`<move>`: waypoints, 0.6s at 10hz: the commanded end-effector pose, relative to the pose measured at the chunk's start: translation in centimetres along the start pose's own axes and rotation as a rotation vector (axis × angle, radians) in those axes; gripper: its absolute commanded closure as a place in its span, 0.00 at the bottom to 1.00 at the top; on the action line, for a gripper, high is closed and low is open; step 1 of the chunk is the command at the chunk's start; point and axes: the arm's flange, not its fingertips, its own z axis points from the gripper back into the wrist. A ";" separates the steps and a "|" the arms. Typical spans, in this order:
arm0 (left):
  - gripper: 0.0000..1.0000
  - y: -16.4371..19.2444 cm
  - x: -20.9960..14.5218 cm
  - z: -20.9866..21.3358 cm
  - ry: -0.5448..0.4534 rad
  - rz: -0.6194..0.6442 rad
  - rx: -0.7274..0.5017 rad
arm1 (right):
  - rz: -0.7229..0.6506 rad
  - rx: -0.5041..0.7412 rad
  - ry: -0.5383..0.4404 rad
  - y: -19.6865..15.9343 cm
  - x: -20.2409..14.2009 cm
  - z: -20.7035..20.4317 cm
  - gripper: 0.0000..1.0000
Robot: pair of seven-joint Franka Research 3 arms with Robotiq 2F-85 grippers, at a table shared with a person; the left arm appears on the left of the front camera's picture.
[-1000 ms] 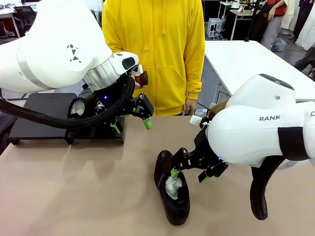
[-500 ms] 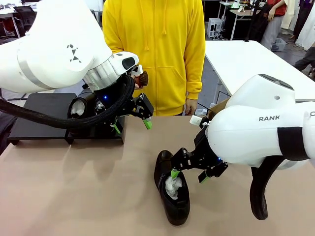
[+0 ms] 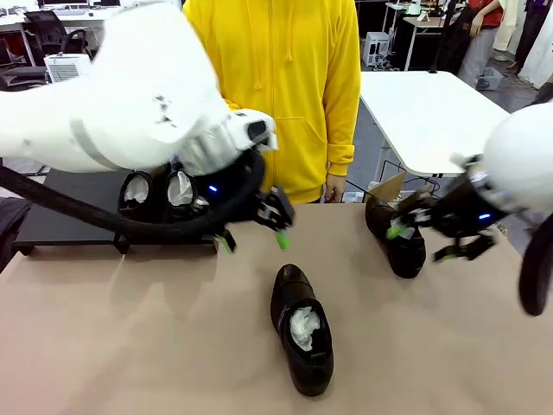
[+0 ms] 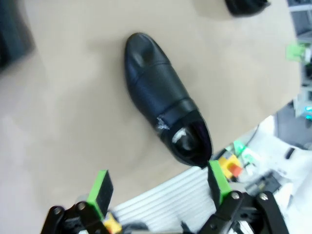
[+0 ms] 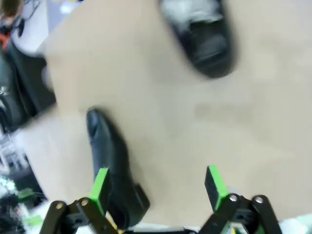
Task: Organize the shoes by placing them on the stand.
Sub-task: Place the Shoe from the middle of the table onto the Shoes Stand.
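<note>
The left gripper (image 3: 255, 235) is seen with its fingers (image 4: 101, 187) spread wide and nothing between them. It is held above the table (image 3: 130, 346), just off the near right corner of the stand (image 3: 69, 199). In its wrist view the middle shoe (image 4: 161, 97) lies ahead of the pads, toe pointing away, so a descent onto that shoe is judged to be the step in hand.

The right gripper (image 3: 422, 240) is likewise spread and empty. It is above the table, short of the right shoe (image 3: 396, 232); the middle shoe shows just beside one of the fingers (image 5: 101, 184) in the wrist view.

Two shoes (image 3: 138, 192) are stood side by side on the stand, heels toward the robot, at its right end. The left part is bare, and the room there is judged enough for the other pair. The middle shoe lies on the table, heel toward the robot, well apart from the stand. The right shoe lies near the far edge, by the person (image 3: 276, 86). Half of the task is judged done.
</note>
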 end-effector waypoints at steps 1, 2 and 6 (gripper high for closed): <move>0.00 -4.8 1.1 -2.7 0.082 0.047 0.035 | -0.213 0.011 -0.016 -7.1 -2.2 -0.3 0.00; 0.00 -6.5 1.3 -4.4 0.109 0.069 0.073 | -0.318 0.011 -0.020 -8.6 -1.4 -0.4 0.00; 0.00 -11.7 0.1 -8.8 0.228 0.232 0.203 | -0.112 0.007 -0.021 -3.4 2.1 1.3 0.00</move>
